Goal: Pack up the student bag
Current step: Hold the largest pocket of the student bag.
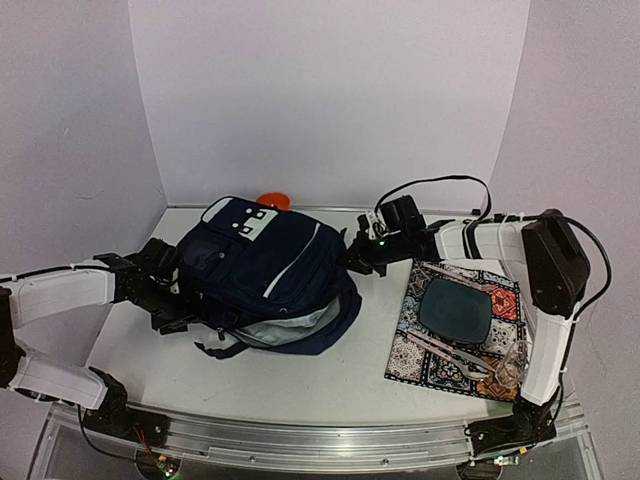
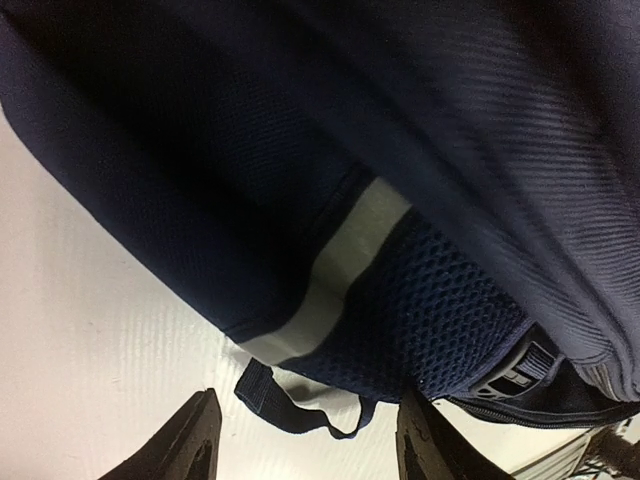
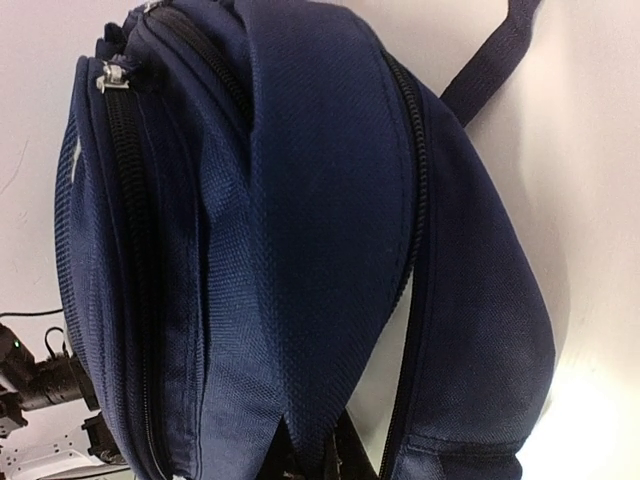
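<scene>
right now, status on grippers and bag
Left gripper open beside bag. Right gripper pinching bag fabric. Bag lying flat, part open. Mat off right, clear.

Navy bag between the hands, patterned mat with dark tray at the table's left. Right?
No: per the top external view, the patterned mat with the dark tray is at the table's right. The navy bag is between the left hand and right hand.

Only a sliver of an orange object [image 1: 272, 200] shows behind the student bag [image 1: 265, 275]. Bag fabric and the right wrist view's lower edge hide the jaws of the right gripper [image 3: 318, 460].
</scene>
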`<state>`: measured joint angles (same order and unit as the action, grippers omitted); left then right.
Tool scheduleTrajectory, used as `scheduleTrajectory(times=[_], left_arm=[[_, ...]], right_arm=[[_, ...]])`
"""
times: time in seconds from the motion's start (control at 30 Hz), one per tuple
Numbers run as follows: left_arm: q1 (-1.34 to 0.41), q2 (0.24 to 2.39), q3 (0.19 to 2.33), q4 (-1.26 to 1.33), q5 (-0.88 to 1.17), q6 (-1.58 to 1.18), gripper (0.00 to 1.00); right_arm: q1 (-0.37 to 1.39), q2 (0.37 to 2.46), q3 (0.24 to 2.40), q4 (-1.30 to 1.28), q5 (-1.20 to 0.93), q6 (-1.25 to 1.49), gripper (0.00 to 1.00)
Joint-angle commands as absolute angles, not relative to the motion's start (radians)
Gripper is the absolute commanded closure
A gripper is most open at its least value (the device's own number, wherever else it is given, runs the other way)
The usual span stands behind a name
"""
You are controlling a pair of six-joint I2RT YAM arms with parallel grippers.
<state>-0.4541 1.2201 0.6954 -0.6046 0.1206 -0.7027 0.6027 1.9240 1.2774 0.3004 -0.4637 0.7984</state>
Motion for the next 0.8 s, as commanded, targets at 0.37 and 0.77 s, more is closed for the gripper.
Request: scheduleTrajectory(times=[0.37,0.77], left_arm=[[-0.449,1.199,0.512,-0.061,0.144,-1.090,0.43],[-0.456,1.250,0.524,0.085,0.242,-1.195,1.00]], right_arm=[[0.560,1.947,1.392,0.286,-0.394,0.650,0.91],[0.594,1.723,1.231,0.236,-0.215,0.655,0.63]])
